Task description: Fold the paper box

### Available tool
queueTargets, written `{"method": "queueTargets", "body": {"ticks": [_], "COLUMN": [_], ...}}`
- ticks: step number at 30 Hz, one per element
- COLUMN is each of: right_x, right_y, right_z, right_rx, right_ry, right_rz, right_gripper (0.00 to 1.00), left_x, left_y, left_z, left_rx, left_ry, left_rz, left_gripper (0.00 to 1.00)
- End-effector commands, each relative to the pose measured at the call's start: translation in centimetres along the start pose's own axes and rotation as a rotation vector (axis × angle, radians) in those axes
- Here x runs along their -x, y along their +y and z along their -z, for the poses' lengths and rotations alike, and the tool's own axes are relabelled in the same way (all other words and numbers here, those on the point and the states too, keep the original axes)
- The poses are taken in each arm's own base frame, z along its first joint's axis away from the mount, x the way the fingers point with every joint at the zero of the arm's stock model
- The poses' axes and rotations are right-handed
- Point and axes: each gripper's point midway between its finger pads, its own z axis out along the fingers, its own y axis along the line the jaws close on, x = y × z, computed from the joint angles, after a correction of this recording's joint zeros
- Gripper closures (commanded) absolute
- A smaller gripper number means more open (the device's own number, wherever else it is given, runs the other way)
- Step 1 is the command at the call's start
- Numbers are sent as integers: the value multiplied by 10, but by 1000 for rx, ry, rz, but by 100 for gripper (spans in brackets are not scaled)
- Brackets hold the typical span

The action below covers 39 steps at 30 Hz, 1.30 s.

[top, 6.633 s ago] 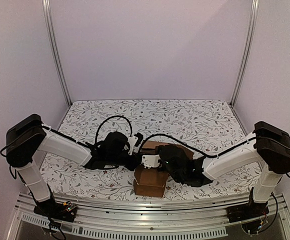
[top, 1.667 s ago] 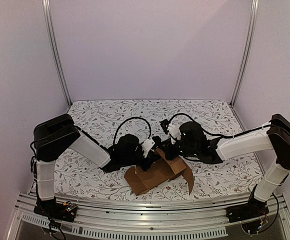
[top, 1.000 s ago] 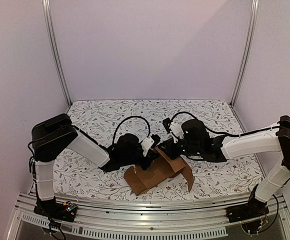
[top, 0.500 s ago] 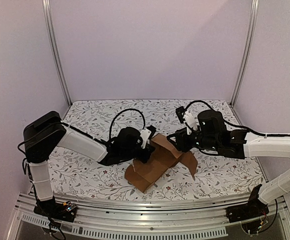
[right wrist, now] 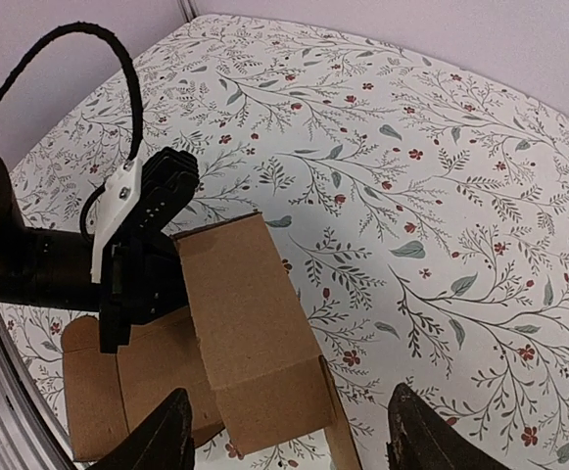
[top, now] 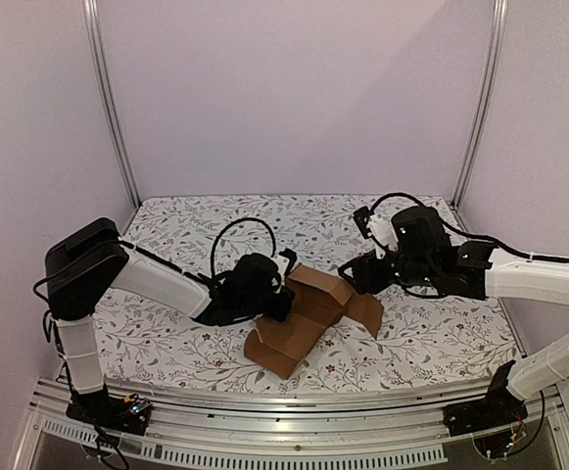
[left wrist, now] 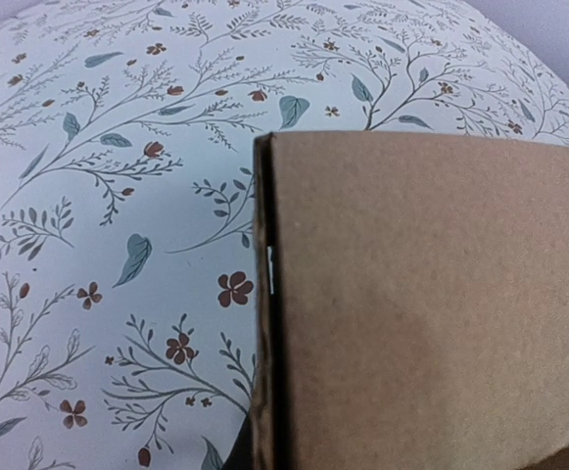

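Observation:
The paper box (top: 308, 313) is a brown, part-folded carton lying on the table between my two arms, with one panel raised. The left gripper (top: 282, 289) is shut on the left edge of that raised panel; the right wrist view shows it as the black left gripper (right wrist: 142, 269) clamped beside the paper box (right wrist: 250, 333). In the left wrist view the cardboard (left wrist: 431, 313) fills the right half and hides the fingers. My right gripper (top: 355, 278) hovers just right of the box, apart from it. Its right gripper (right wrist: 289, 446) stands open, fingers (right wrist: 162, 441) wide above the carton.
A floral cloth (top: 215, 230) covers the table. Metal posts (top: 108, 108) rise at the back corners against plain walls. An aluminium rail (top: 284, 411) runs along the near edge by the arm bases. The left arm's black cable (right wrist: 59, 54) loops above its wrist.
My right gripper has opened, let go of the box and drawn back up and to the right. The left gripper stays shut on the panel.

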Motion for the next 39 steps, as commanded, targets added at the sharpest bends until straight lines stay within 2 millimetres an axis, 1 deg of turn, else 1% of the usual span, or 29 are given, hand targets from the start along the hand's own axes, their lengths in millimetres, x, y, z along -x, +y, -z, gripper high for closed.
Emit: {"method": "queueTargets", "body": {"ticks": [1,4,7,11,17,18,25,28,36,39], "right_x": [4,8,7,-2,-14,-19,-44,-49,-52,-50], "right_y": [0,6,8,13,14,14,22,22,23,23], "right_z": [-13,-21,-34,-54,-74,-78,-90,-92,-91,-91], "right_rx": [32,76,110,171,194,197,244,250,254,256], "right_ry": [58,82,120,183,244,259,331,338,339,332], "right_rz": [12,-8,-42,-98,-151,-163,-219,-234,-249,-252], "right_gripper": [31,27,22,20,21,21,27,29,30,31], "left_x": [-14,-19,-23,-26,-27,-27,-28,-26,-23,-22], "left_y": [-20,-25,-26,-29,-32,-32,-33,-31,-32,-31], "left_z": [1,2,1,0,0,-1,-6,-8,-10,-11], "left_rx": [-77,-109,-116,-132,-158,-159,-160,-152,-151,-148], "left_ry": [13,17,24,25,8,7,-3,-16,-42,-48], "left_rz": [-37,-54,-76,-98,-123,-127,-122,-117,-111,-113], "left_gripper": [100,100,100,100,100,100,100,99,76,75]}}
